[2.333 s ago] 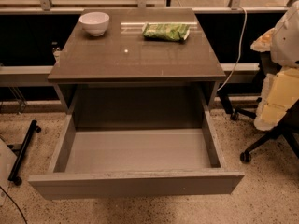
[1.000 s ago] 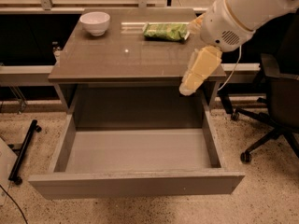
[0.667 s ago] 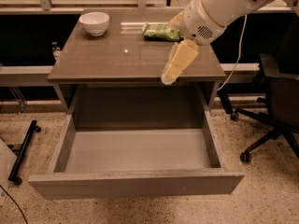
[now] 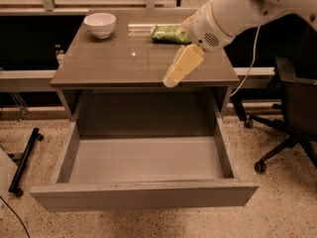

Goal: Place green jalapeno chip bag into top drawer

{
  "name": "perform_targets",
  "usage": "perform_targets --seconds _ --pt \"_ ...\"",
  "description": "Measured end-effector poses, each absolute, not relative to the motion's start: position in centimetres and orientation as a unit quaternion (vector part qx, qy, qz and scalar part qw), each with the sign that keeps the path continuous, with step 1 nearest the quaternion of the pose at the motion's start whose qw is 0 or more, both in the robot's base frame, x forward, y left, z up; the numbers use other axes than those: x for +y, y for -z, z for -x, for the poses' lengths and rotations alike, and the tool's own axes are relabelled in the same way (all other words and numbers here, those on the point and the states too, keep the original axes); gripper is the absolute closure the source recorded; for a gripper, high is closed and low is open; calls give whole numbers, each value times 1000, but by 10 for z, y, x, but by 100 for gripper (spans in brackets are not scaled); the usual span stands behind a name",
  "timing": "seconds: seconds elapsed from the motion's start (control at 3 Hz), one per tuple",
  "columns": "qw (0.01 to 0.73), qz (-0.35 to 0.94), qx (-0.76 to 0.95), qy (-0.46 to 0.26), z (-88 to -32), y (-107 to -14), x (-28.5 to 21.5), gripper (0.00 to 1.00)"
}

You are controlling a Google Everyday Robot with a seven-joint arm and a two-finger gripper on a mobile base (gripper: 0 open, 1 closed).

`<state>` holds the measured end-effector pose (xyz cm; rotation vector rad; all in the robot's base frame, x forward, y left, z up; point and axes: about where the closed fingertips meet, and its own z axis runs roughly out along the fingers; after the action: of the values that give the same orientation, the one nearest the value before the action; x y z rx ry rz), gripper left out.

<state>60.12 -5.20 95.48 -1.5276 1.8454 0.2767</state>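
The green jalapeno chip bag [image 4: 170, 33] lies on the cabinet top [image 4: 114, 63] at the back, right of middle. The top drawer [image 4: 146, 160] is pulled fully out below the top, and its grey inside holds nothing. My gripper [image 4: 174, 76] hangs on the white arm [image 4: 233, 11] that reaches in from the upper right. It points down and to the left over the front right part of the cabinet top, in front of the bag and apart from it. It holds nothing that I can see.
A white bowl [image 4: 100, 24] stands at the back left of the cabinet top. A black office chair [image 4: 292, 113] stands on the floor to the right of the drawer. A black wheeled stand [image 4: 25, 157] lies on the floor to the left.
The arm has swung in from the right and moved left over the cabinet top, with the gripper now slightly farther back from the front edge. The bag, bowl and drawer have not moved.
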Motion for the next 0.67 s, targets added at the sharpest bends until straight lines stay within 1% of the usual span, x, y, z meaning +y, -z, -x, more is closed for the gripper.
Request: perform_targets --seconds 0.67 --pt "446 491 741 -102 -673 -950 -46 0"
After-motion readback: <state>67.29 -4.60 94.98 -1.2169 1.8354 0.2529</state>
